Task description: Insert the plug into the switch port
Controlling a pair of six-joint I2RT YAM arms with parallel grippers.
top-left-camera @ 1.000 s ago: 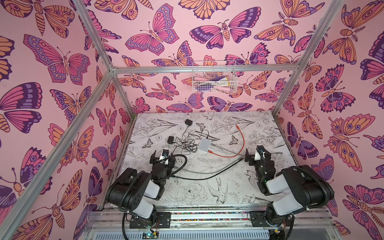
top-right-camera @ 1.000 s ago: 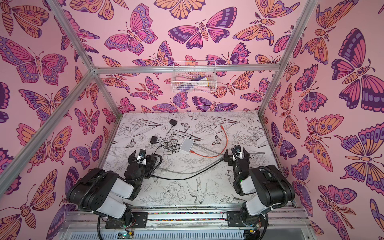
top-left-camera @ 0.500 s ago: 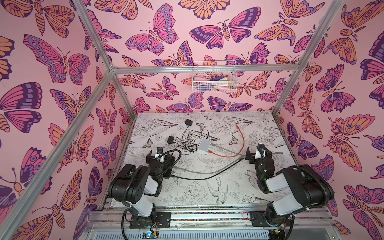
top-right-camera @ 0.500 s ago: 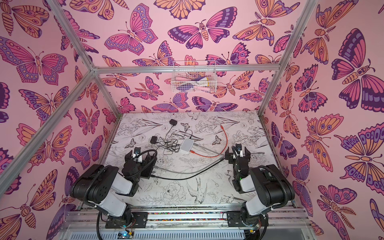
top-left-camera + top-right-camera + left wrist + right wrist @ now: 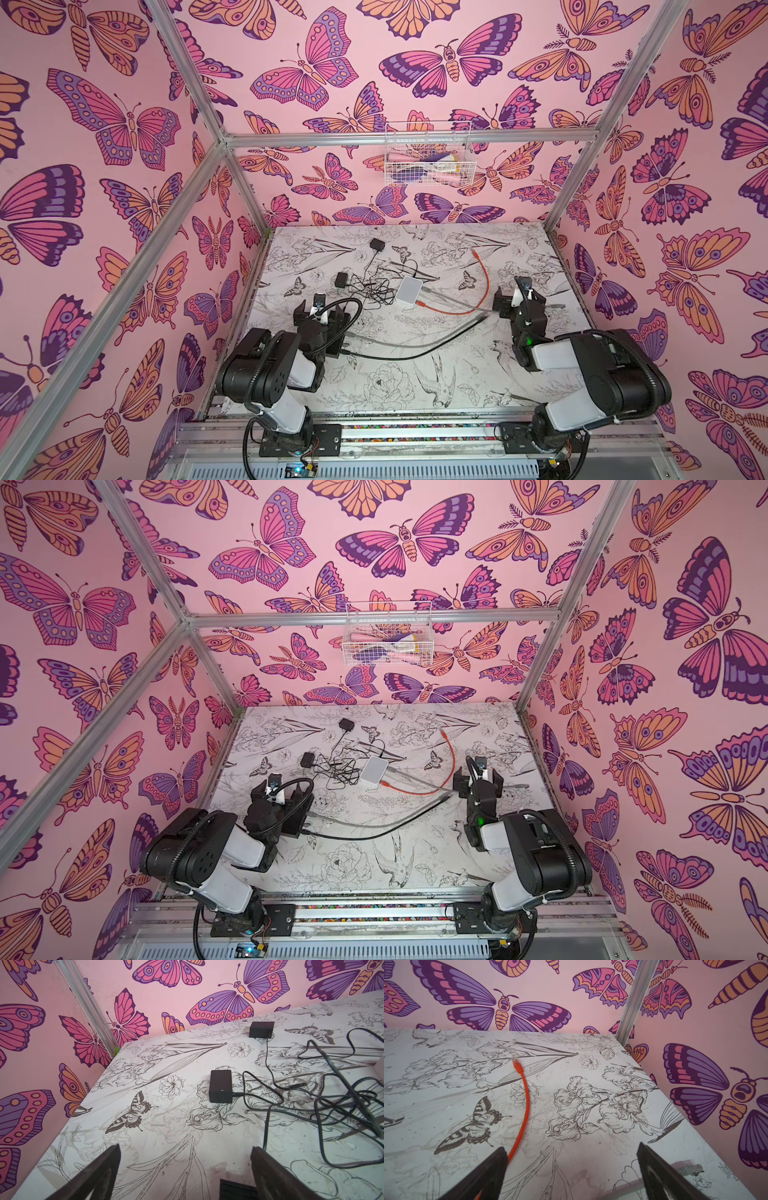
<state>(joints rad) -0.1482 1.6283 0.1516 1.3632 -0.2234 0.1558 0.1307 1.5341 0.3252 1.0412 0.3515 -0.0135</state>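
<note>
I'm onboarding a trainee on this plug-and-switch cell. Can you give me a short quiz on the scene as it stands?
1. True or false: the left gripper and the right gripper are both open and empty.
2. How many black adapters lie on the table? A one, B two, C three.
3. Which gripper is nearer the free plug of the orange cable?
Key: 1 true; 2 B; 3 the right.
</note>
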